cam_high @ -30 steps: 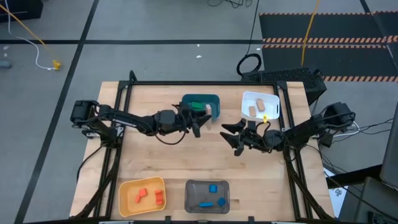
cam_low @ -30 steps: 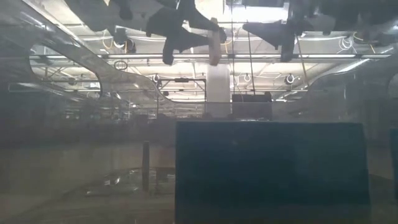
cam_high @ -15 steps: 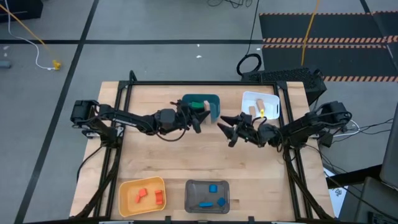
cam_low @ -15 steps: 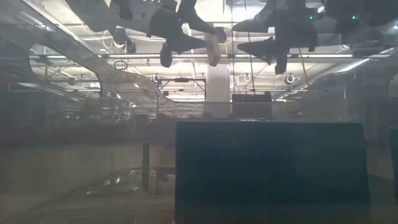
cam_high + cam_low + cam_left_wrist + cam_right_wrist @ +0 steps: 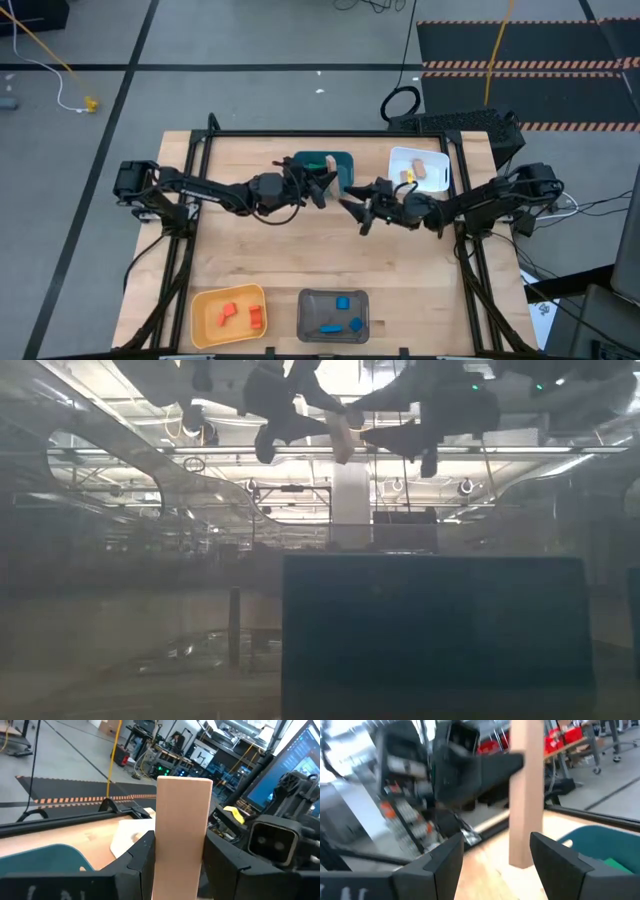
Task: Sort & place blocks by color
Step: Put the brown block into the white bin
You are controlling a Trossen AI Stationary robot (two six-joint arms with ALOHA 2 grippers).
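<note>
Tan wood, a long block (image 5: pixel 181 837), stands upright clamped in the left gripper (image 5: pixel 325 188) beside the teal bin (image 5: pixel 322 160), seemingly offered to the right gripper (image 5: pixel 352 205), whose fingers gape empty just short of it.

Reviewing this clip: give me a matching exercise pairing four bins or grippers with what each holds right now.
Column one:
1. yellow bin
2. grey bin
3. white bin
4. left gripper

Column two:
a. blue blocks
b. a tall tan block, clamped upright
c. red-orange blocks
d. tan blocks lying loose

Pairs: 1-c, 2-a, 3-d, 4-b.

The right gripper is open beside the tall tan block, holding nothing.
</note>
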